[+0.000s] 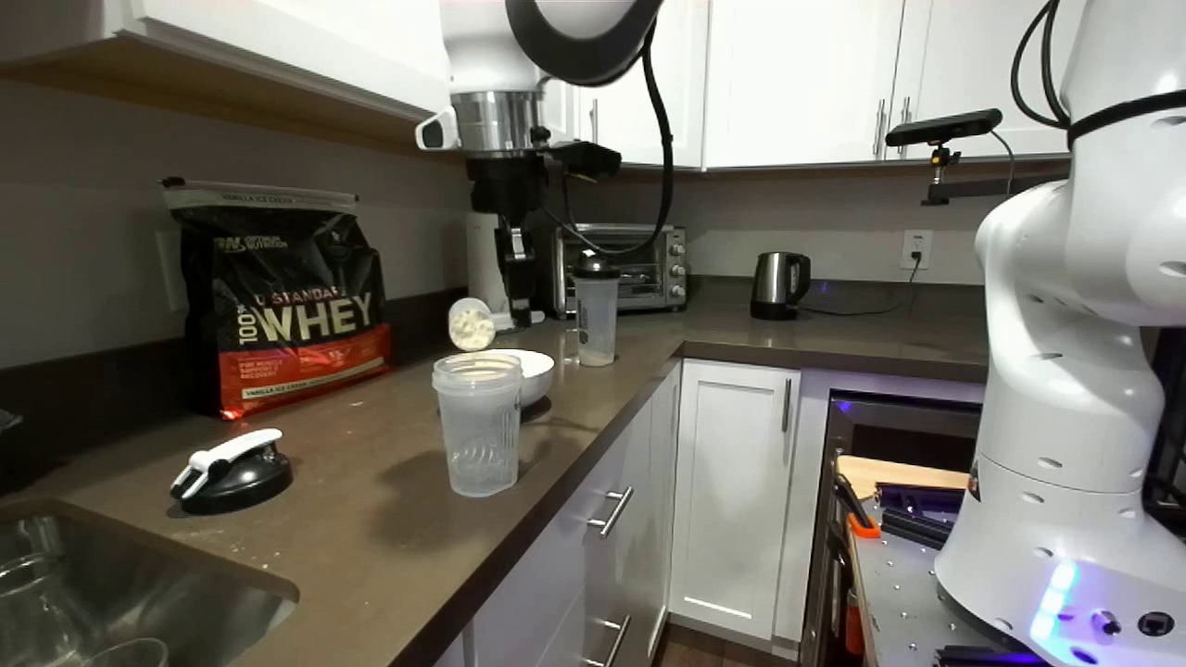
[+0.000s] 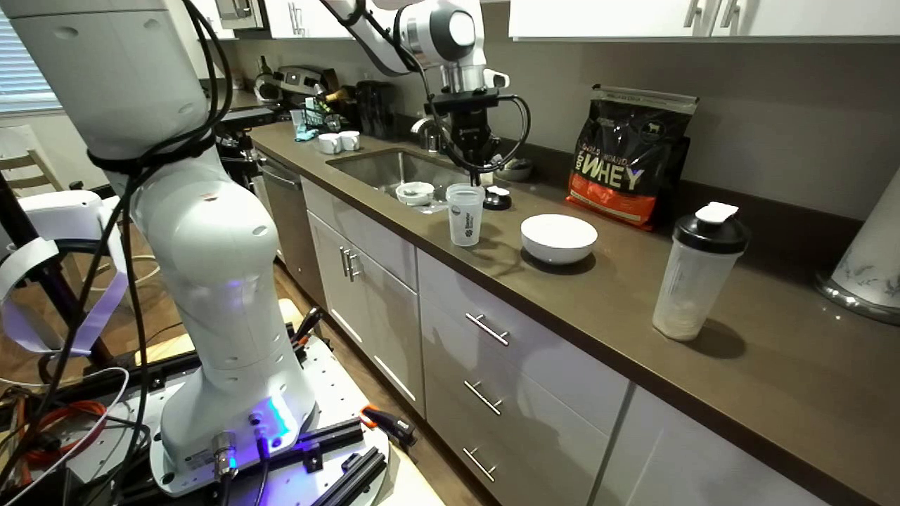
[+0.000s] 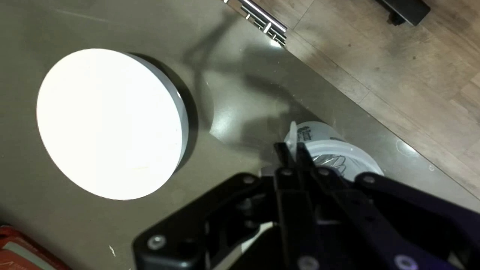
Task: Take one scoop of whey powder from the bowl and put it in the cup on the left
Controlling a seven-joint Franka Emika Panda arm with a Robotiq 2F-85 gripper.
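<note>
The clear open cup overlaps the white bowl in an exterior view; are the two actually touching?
Apart. In an exterior view, a stretch of brown counter separates the cup from the bowl; the wrist view shows the same gap.

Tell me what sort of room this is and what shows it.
Probably a home kitchen: a metal sink is set into the counter, and a toaster oven and an electric kettle stand on it.
</note>
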